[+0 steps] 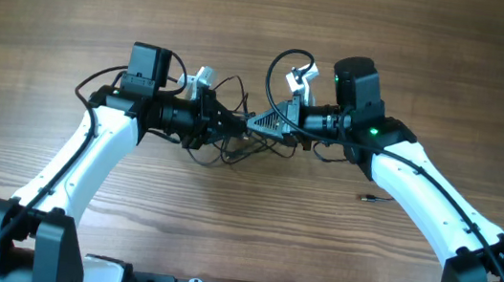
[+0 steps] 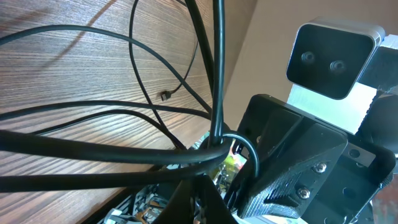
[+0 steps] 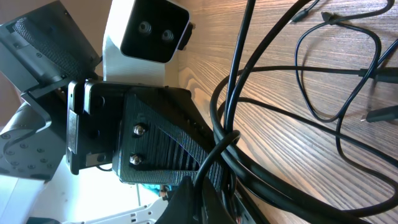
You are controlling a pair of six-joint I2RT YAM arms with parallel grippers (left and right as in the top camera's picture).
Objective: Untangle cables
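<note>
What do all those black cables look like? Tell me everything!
The cables are thin, smooth black cords, rubbery-looking, in loose crossing loops over the wooden table. Several bunch together in the middle, where the left gripper and right gripper pinch them, tips nearly meeting. One small plug end lies on the wood.

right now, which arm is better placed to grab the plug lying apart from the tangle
Probably the right: the plug lies beside its forearm, away from the left tool. The right tool must release the cables first.
</note>
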